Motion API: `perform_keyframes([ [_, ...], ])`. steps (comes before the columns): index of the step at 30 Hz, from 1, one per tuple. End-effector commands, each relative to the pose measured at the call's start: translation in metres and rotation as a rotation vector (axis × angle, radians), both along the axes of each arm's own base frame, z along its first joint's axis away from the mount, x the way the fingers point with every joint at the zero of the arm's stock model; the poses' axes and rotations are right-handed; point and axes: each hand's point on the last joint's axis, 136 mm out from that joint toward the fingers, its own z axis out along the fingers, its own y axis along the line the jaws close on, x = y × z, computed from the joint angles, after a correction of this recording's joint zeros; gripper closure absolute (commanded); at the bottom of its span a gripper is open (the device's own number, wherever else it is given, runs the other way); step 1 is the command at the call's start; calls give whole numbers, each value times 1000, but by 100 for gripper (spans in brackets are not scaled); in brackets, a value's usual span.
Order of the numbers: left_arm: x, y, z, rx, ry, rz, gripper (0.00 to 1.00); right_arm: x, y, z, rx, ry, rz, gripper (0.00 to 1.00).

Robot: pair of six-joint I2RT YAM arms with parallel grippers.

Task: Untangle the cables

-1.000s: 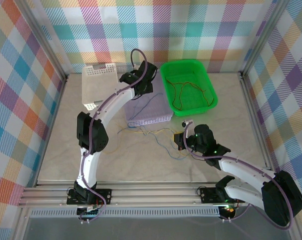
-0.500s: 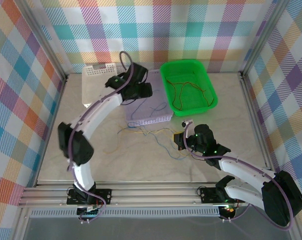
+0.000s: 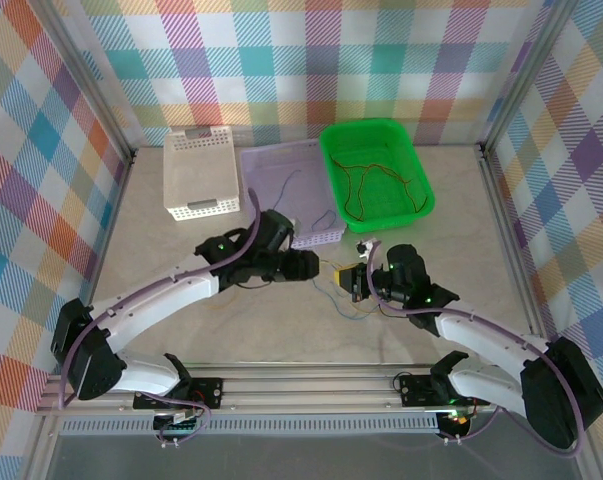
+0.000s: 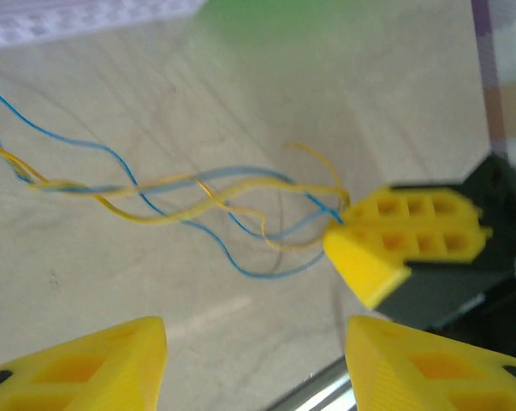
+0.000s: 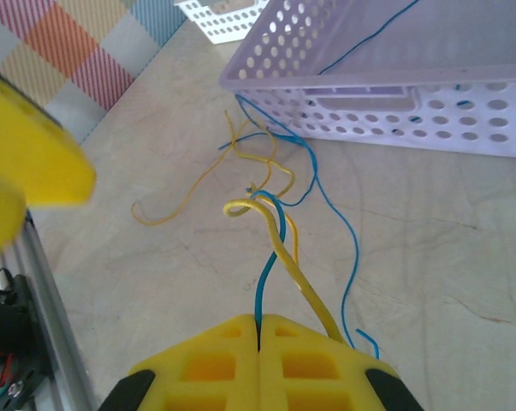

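Note:
A tangle of thin yellow and blue cables (image 4: 180, 193) (image 3: 341, 303) lies on the table between my two grippers. My right gripper (image 5: 259, 342) is shut with a blue cable (image 5: 266, 274) pinched in its seam, and a yellow cable (image 5: 292, 265) runs down onto its right finger. My left gripper (image 4: 256, 360) hangs well above the table just left of the right gripper (image 4: 407, 240), its jaws open and nothing between them. Another blue cable (image 3: 286, 185) lies in the purple basket (image 3: 316, 237). A red-orange cable (image 3: 366, 185) lies in the green basket (image 3: 376, 135).
A white perforated basket (image 3: 196, 170) stands at the back left beside the purple one. The purple basket's wall (image 5: 394, 77) is close behind the tangle. An aluminium rail (image 3: 281, 385) runs along the near table edge. Checked walls enclose the table.
My left arm has swung from over the purple basket forward to the table centre, close to the right gripper. The right gripper has stayed shut in place.

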Motion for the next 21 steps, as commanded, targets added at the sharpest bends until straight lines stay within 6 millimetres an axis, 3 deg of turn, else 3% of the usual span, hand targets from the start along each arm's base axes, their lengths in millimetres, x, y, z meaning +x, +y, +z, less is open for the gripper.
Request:
perform_keyframes([
  [1,-5,6,-3,23,-49,-1,44,-1,11,18,55,-10,62,100],
  [5,-4,24,-19,163,-93,23,46,-3,14,17,57,5,80,100],
  [10,5,44,-22,239,-182,64,46,-6,18,17,67,25,110,100],
  [21,4,32,-38,216,-229,-22,47,-13,28,15,93,79,186,100],
])
